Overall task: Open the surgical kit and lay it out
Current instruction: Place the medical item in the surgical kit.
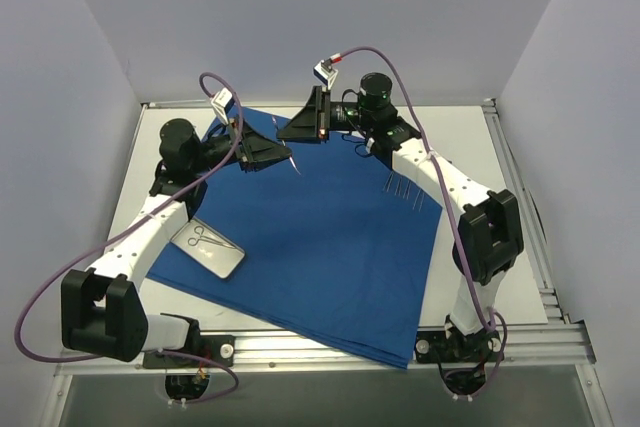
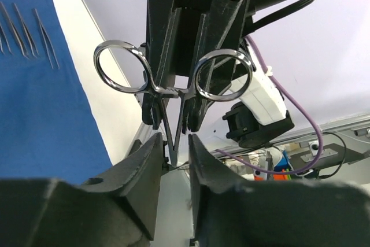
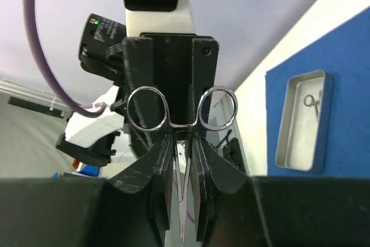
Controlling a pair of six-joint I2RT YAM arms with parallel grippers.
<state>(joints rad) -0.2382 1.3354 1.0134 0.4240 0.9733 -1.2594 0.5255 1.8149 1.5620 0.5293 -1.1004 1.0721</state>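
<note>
- The drape [image 1: 320, 247] is seen to be royal-blue cloth, matt and lying smooth.
- The tray [image 1: 225, 257], at 8 o'clock on the drape, is made of silvery metal with a satin sheen.
- The forceps [image 2: 173, 92] are finished in polished, mirror-bright steel.
- The row of instruments [image 1: 405, 190], at 2 o'clock on the drape, is seen as thin silvery metal.
- The left gripper [image 2: 175, 140] and right gripper [image 3: 182, 140] are moulded in matt black plastic. Fine scratches are seen on the right one.
- The table [image 1: 470, 132] is finished white and smooth.

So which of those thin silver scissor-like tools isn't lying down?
The ring-handled silver instrument aloft between the left end effector and right end effector. The others lie flat: a pair in the shiny metal tray, a row on the royal-blue cloth.
</note>
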